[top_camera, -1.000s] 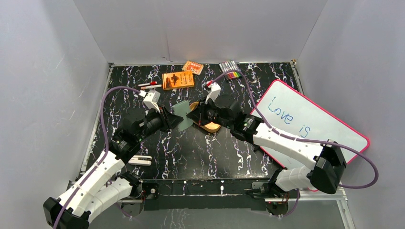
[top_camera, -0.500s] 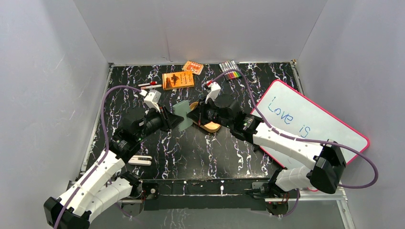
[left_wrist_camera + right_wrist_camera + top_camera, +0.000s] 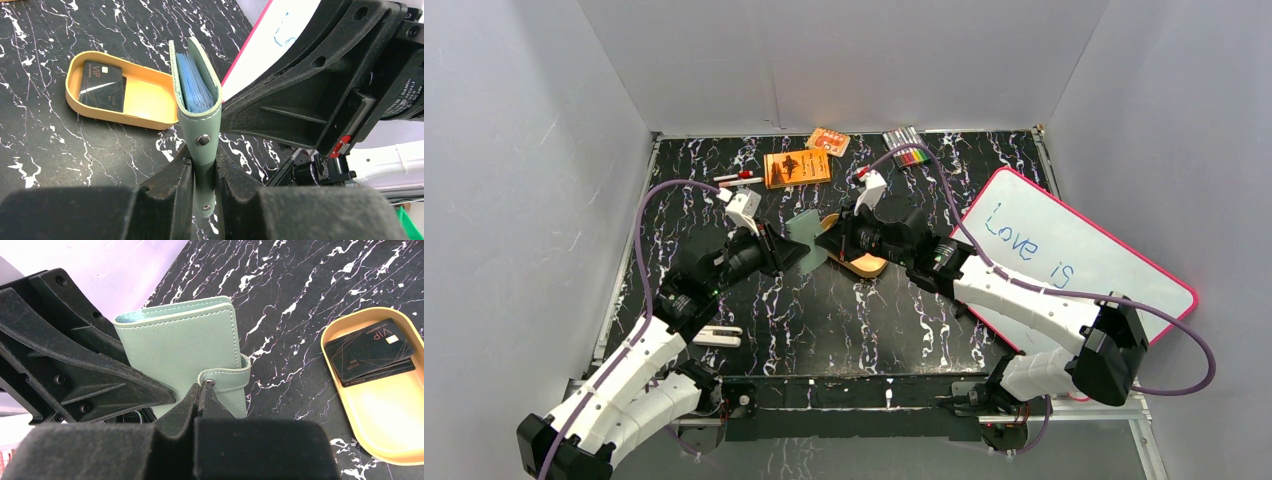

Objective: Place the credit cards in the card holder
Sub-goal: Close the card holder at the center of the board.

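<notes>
Held the wallet [image 3: 197,100] upright off the table [image 3: 874,320], clamped low at its spine in the left gripper [image 3: 204,172]. Pinched its tab [image 3: 226,376] with the right gripper [image 3: 202,389], closed tight at the snap. Left the cards [image 3: 369,349] stacked in the tin [image 3: 385,415], just beside the wallet. Judged the wallet light, soft and floppy, likely to twist unless gripped near the spine. Judged the cards stiff, thin and slick, best taken by a raised edge against the tin's wall. Worked over hard, glossy marble-print with little room between the arms, a whiteboard [image 3: 1074,255] to the right and grey walls [image 3: 854,60] close around.
</notes>
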Motion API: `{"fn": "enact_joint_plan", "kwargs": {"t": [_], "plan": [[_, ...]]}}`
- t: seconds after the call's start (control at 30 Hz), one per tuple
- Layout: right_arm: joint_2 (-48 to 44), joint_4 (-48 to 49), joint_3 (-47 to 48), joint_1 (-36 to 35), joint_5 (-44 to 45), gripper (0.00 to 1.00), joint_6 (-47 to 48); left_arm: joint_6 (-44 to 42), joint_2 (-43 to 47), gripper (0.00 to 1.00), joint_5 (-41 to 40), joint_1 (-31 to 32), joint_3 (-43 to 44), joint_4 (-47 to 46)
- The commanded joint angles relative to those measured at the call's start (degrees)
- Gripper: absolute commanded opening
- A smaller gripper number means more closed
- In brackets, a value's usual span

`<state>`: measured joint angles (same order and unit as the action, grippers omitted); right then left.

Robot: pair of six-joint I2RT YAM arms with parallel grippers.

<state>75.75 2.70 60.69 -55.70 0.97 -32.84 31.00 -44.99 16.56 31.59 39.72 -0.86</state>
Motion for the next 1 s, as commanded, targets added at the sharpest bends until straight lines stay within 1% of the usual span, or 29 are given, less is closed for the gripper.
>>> {"fn": "enact_joint_plan", "kwargs": {"t": [0.0, 0.5, 0.83, 0.97], "plan": [[1.7, 4.7, 3.2, -0.8, -4.1, 0.00, -1.0, 1.7, 2.3, 0.00, 15.4, 2.2, 0.4, -10.0], [2.9, 4.9, 3.9, -1.0, -6.4, 0.00, -1.0, 2.5, 2.5, 0.00, 17.7, 2.4, -0.7, -13.4], [4.0, 5.4, 4.5, -1.0, -7.9, 0.00, -1.0, 4.4, 2.1, 0.00, 21.1, 2.7, -1.1, -16.7], [3.8, 5.2, 4.7, -1.1, -7.8, 0.00, -0.7, 3.7, 2.4, 0.00, 19.3, 2.8, -1.2, -15.7]]}}
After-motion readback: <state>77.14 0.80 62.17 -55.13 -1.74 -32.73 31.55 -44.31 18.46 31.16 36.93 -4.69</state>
